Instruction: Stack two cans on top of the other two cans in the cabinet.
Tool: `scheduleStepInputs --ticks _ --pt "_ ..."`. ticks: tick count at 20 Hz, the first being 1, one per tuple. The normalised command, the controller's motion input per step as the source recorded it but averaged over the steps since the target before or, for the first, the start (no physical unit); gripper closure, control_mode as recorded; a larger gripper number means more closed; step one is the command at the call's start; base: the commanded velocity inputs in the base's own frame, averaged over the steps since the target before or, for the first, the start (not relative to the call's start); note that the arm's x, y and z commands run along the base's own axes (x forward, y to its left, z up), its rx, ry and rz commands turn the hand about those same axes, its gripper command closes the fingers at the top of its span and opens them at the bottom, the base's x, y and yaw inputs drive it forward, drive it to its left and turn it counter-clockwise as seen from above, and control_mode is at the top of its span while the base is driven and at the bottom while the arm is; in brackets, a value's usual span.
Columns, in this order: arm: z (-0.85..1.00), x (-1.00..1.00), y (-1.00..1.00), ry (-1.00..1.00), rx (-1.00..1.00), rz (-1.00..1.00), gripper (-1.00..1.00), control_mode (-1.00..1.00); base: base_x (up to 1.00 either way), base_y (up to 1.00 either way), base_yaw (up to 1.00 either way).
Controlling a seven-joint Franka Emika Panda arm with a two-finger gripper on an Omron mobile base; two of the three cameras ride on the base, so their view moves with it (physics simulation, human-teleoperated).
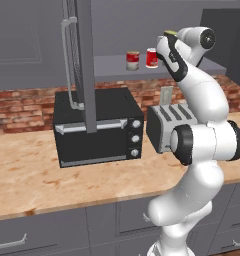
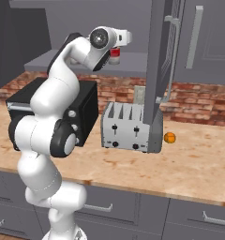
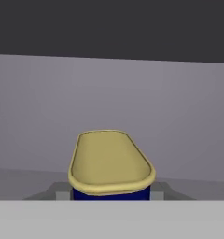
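Observation:
A squat dark-blue can (image 3: 109,163) with a yellow top sits upright right in front of the hand camera, and my gripper (image 3: 110,192) is shut on its sides. Its yellow top (image 1: 169,33) peeks out beside my wrist, level with the cabinet opening. On the grey cabinet shelf (image 1: 109,67) stand two red-and-white cans (image 1: 132,60) (image 1: 151,58) side by side, left of my hand. One red can (image 2: 115,55) shows just under my hand in the right base view. The blue can is held higher than the red cans' tops.
The tall cabinet door (image 1: 85,60) with its silver bar handle (image 1: 69,62) stands open over a black toaster oven (image 1: 97,127). A silver toaster (image 2: 126,127) and a small orange ball (image 2: 169,137) sit on the wooden counter (image 1: 27,170).

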Motion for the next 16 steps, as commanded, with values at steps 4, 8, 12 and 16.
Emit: scheduleStepInputs --ticks 4,8,12,16 --pt "0.0 0.0 0.0 0.0 0.0 0.0 1.0 -1.0 0.0 0.0 0.0" --pt "0.0 0.0 0.0 0.0 0.0 0.0 1.0 -1.0 0.0 0.0 0.0" --pt "0.0 0.0 0.0 0.0 0.0 0.0 -1.0 -1.0 0.0 0.0 0.0" --pt "0.0 0.0 0.0 0.0 0.0 0.0 -1.0 -1.0 0.0 0.0 0.0"
